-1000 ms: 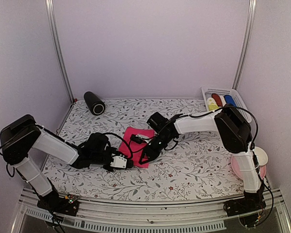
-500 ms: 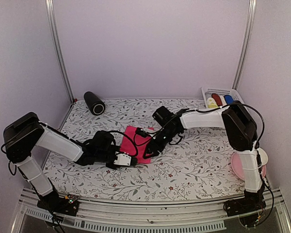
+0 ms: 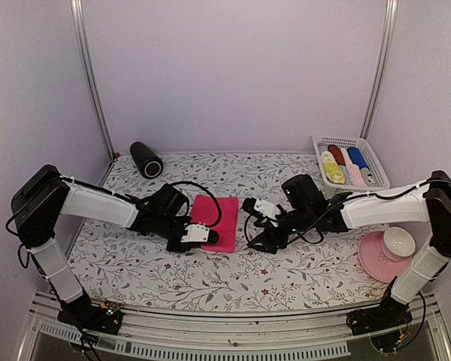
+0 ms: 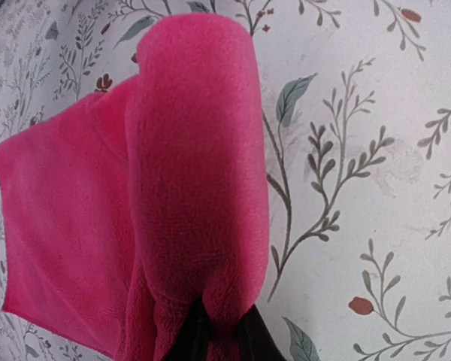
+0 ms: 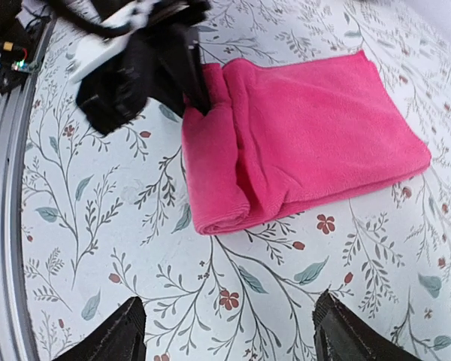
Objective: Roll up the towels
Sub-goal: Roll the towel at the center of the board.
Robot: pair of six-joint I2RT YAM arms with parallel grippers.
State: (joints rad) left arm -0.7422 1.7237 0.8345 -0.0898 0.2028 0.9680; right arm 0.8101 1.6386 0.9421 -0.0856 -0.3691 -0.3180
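Note:
A hot pink towel (image 3: 219, 218) lies on the flowered table, its near edge turned over into a short roll (image 4: 199, 165). My left gripper (image 3: 198, 235) is shut on the end of that roll, and its black fingertips (image 4: 186, 337) pinch the cloth from both sides. My right gripper (image 3: 254, 226) hangs open just right of the towel (image 5: 308, 143), apart from it, with only bare tabletop between its fingers (image 5: 128, 335). Several rolled towels (image 3: 332, 168) in yellow, red, blue and pale colours sit in the basket.
A white basket (image 3: 374, 159) stands at the back right. A black cylinder (image 3: 145, 159) lies at the back left. A pink plate (image 3: 376, 263) bearing a white bowl (image 3: 399, 241) sits at the right near the right arm's base.
My right gripper let go of the pink towel, opened wide and drew back to the right. My left gripper closed on the rolled edge.

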